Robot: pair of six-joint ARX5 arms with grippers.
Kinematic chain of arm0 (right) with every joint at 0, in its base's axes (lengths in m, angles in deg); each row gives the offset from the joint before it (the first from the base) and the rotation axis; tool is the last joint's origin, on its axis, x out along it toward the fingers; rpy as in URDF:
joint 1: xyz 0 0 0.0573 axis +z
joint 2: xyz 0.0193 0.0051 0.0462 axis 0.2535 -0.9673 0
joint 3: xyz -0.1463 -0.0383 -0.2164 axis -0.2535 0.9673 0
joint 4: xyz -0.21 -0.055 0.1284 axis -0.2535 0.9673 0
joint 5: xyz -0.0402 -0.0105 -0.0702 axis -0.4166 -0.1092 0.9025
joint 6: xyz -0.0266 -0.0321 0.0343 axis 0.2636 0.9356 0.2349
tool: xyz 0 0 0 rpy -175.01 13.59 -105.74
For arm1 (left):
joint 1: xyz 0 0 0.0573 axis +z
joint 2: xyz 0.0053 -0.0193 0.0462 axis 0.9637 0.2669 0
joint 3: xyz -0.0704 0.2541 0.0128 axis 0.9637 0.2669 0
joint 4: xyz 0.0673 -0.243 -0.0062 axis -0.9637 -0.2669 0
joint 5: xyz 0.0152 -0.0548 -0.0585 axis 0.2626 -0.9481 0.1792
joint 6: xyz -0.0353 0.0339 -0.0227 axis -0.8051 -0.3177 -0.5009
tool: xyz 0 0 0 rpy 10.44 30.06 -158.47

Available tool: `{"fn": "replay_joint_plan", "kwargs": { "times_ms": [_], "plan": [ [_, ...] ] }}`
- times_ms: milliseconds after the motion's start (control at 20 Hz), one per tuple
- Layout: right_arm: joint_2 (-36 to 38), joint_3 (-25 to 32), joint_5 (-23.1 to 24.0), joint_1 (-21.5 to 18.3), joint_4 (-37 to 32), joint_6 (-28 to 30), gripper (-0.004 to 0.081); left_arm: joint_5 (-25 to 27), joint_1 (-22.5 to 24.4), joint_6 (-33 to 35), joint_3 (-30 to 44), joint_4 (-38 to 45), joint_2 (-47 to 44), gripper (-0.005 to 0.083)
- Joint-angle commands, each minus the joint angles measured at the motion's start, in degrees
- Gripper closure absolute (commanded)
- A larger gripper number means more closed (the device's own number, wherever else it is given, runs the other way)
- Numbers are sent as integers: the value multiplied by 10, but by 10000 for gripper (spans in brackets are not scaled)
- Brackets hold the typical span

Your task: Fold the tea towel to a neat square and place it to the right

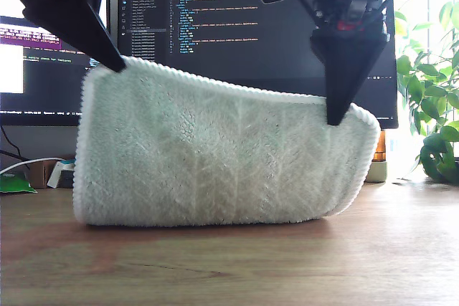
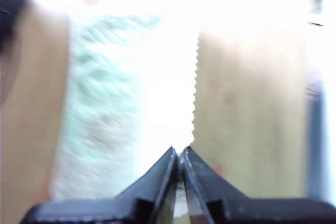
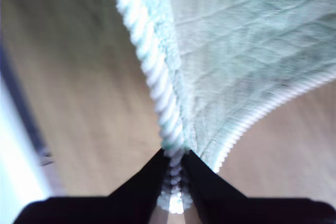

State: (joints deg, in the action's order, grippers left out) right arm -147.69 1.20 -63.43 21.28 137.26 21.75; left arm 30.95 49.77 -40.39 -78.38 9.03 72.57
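Exterior view: the towel (image 1: pixel 215 155) hangs over the desk (image 1: pixel 229 263), its bottom resting there. My first gripper (image 2: pixel 181 153) and second gripper (image 3: pixel 176 153) pinch its hem (image 3: pixel 157 77). Soft, light, floppy; corners grip best.

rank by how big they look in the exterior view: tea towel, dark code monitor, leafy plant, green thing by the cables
1. tea towel, though it hangs nearest the camera
2. dark code monitor, partly hidden
3. leafy plant, cut off by the view's right edge
4. green thing, smallest
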Motion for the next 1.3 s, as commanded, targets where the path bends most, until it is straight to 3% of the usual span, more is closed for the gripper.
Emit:
{"fn": "replay_joint_plan", "kwargs": {
  "times_ms": [0,350,500,750,1000,1150,1250],
  "plan": [
    [3,2,-17,14,5,-13,782,-3,-2,-4,-1,-14,-4,794],
    [2,2,-39,63,26,-36,782,-3,-2,-32,1,-66,18,793],
    [2,2,-35,63,40,-49,769,-3,-2,-51,1,-81,18,728],
    [2,2,-42,64,64,-96,549,0,3,-88,1,-110,18,566],
    [2,2,-54,80,85,-112,463,8,3,-91,1,-98,18,553],
    [2,2,-50,77,33,-112,491,4,3,-91,1,-79,18,585],
    [2,2,-49,66,-3,-109,637,-1,3,-91,1,-65,19,720]
  ]
}}
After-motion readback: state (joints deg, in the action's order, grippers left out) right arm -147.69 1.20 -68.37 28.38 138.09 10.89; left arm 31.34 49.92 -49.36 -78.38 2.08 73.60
